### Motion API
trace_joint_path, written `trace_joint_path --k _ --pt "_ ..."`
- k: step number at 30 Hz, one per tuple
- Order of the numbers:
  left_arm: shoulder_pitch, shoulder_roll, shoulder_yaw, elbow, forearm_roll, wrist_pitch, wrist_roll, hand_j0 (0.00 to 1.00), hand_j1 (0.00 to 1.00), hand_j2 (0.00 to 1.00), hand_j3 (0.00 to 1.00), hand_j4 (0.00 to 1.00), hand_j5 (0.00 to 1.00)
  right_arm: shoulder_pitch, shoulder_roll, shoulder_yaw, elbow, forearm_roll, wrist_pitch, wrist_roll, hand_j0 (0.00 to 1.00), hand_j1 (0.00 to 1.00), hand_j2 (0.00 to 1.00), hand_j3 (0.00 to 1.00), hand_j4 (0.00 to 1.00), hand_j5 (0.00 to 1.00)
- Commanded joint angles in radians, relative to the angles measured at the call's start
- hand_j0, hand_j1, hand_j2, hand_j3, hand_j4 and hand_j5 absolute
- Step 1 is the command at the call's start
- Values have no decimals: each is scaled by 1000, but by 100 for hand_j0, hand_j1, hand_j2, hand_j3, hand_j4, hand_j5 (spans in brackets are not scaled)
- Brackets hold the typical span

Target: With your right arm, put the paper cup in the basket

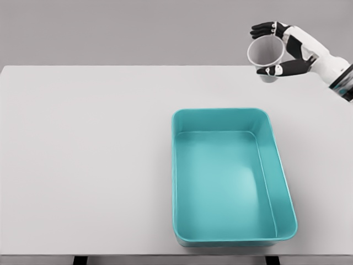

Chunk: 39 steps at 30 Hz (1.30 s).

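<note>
Our right hand (287, 51), fingers clamped around the white paper cup (266, 55), lifts it at far right, clear for carrying to the teal rectangular plastic basket (179, 182).

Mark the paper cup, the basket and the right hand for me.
paper cup (266, 53): head view, on its inner wall just inside the rim.
basket (177, 182): head view, on its left wall.
right hand (293, 52): head view, on the palm behind the cup.
</note>
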Motion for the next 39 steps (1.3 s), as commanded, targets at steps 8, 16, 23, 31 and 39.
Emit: trace_joint_path --k 8,16,23,31,39 --pt "0 0 0 0 0 0 0 100 100 100 100 100 100 23 -25 2 -120 -5 3 0 75 75 75 75 75 75" --pt "0 0 0 0 0 1 0 100 100 100 100 100 100 51 -52 2 -258 18 1 0 72 72 72 72 72 72" --pt "0 0 0 0 0 1 0 100 100 100 100 100 100 92 -88 0 -418 90 -2 0 72 72 72 72 72 72" --pt "0 0 0 0 0 0 0 100 100 100 100 100 100 137 -126 3 -565 187 -7 0 73 73 73 73 73 73" --pt "0 0 0 0 0 1 0 100 100 100 100 100 100 192 -169 5 -617 200 -140 0 74 74 74 74 74 74"
